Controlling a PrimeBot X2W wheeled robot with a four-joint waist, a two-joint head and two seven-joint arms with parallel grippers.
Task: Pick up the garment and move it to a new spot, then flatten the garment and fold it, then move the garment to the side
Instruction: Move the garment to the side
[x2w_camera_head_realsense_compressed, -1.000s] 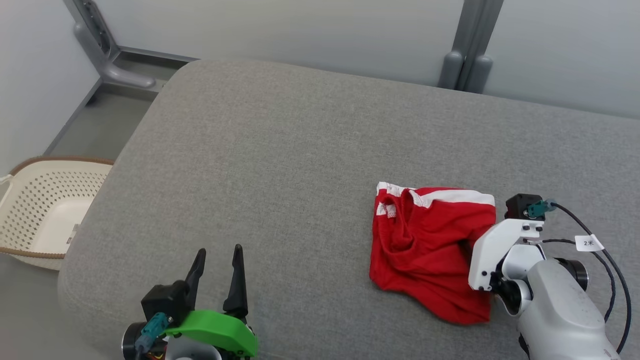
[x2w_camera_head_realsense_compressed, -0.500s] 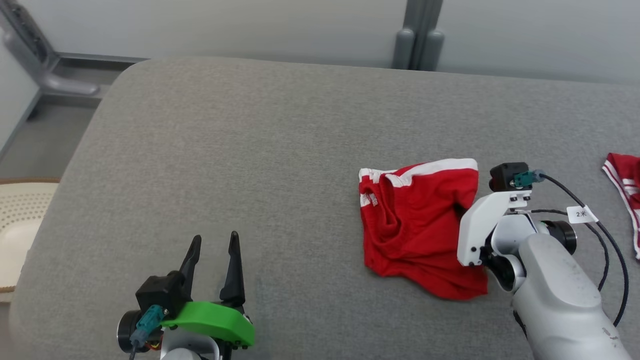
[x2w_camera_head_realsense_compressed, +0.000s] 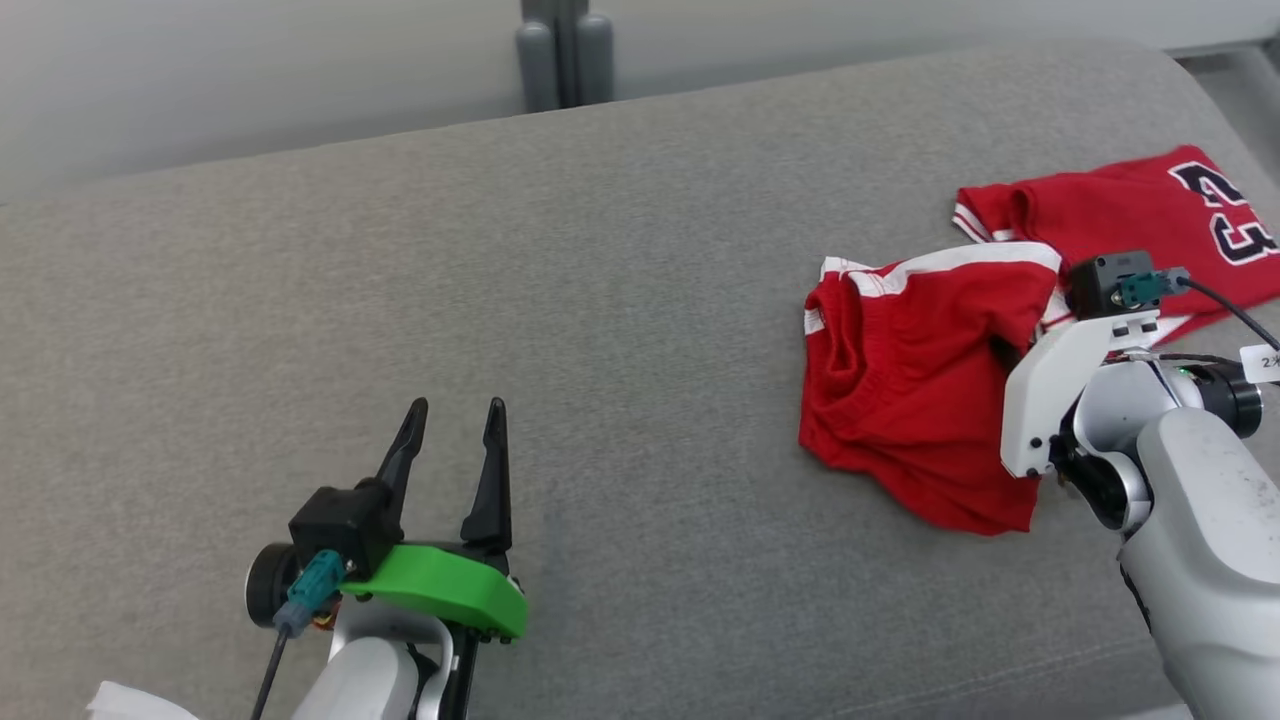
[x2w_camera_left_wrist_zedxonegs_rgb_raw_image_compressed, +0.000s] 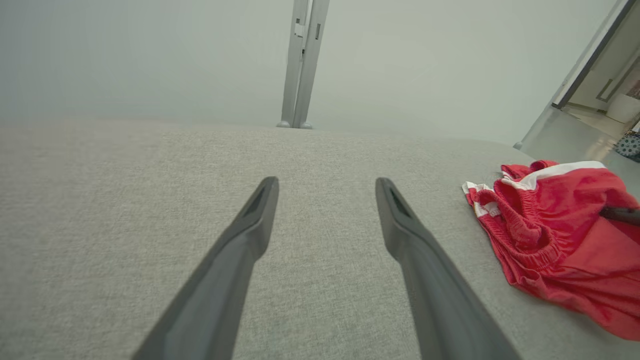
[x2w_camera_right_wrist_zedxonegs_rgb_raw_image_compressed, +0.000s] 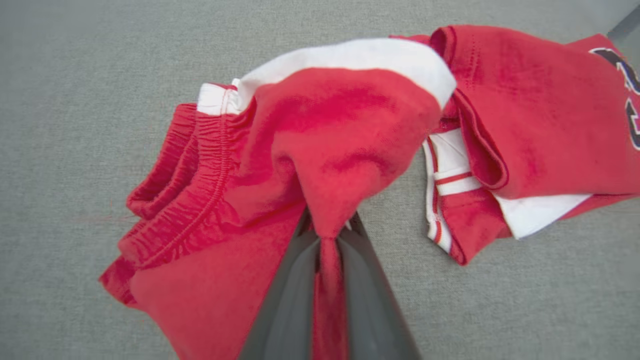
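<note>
2 red garments lie on 1 couch (x2w_camera_head_realsense_compressed: 500, 250): right gripper (x2w_camera_right_wrist_zedxonegs_rgb_raw_image_compressed: 327, 225) grasps the shorts (x2w_camera_head_realsense_compressed: 900, 380) by the jersey (x2w_camera_head_realsense_compressed: 1120, 210); left gripper (x2w_camera_head_realsense_compressed: 455, 408) released.

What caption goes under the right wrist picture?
Right gripper pinching red shorts beside a red jersey on grey cushion.

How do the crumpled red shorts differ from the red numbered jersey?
The crumpled red shorts with a white stripe are bunched and pinched in the right hand; the red jersey with a dark number lies folded, ungripped. The shorts show an elastic waistband, the jersey a printed number. Both are red with white trim, on the grey cushion.
</note>
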